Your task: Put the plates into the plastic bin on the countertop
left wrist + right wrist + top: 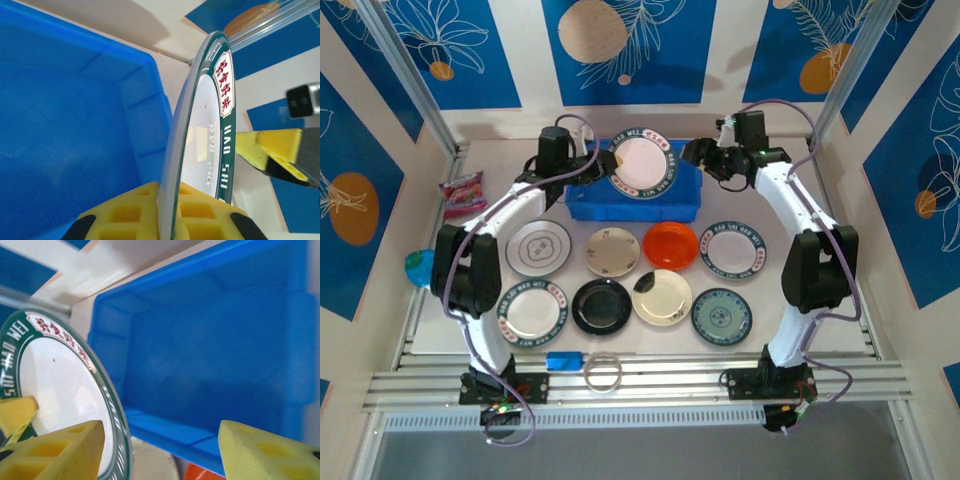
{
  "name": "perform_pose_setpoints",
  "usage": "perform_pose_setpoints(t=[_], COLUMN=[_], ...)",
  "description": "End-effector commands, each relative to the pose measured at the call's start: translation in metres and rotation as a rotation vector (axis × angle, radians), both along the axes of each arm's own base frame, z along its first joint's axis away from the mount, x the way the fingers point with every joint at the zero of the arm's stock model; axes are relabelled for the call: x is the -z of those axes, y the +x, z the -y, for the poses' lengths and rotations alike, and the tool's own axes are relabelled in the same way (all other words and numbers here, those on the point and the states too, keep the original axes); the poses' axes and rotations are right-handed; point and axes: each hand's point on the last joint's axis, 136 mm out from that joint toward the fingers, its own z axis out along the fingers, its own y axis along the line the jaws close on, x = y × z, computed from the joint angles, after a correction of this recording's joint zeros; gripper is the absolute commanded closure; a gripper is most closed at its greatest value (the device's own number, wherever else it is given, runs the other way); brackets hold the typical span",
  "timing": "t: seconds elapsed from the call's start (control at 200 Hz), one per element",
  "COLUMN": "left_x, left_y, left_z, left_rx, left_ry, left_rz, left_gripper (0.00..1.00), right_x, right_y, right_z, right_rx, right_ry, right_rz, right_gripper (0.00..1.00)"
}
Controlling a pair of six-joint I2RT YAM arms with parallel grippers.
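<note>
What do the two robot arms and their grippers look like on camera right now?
Both the left arm and right arm have white curved links between black joint housings, with a lilac cable looping along each. The left gripper and right gripper carry yellow foam-like pads moulded with square hollows, with black backing.

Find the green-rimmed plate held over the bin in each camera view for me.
Top external: plate at upper centre, above the blue bin.
Left wrist: plate edge-on, centre-right.
Right wrist: plate at lower left.
Shared landmark: the blue bin's inside.
</note>
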Motion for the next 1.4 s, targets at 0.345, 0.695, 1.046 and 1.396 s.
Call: perform_pose_setpoints(t=[0.345,0.695,1.046,1.396], left_x=[0.028,0.065,0.103,0.13], left_y=[0.053,0.071,0.079,0.083], left_z=[0.019,0.057,0.061,0.059], left_rx=[-0.027,0.015,0.003,-0.013], left_ry=[0.089,0.111,0.144,0.187], left_rz=[-0.021,-0.077,-0.143,-0.209], left_gripper=[1.0,1.0,1.0,1.0], right_x=[-0.014,-0.006,0.012,0.027], right_y=[-0.011,-0.01,-0.014,-0.016], right_z=[0.049,0.047,0.046,0.035], right_rx=[0.148,0.134,0.131,0.107], right_ry=[0.017,0.026,0.038,0.041], right_rz=[0.023,0.001,-0.041,-0.078], right_gripper=[0.38,0.39,0.39,0.39])
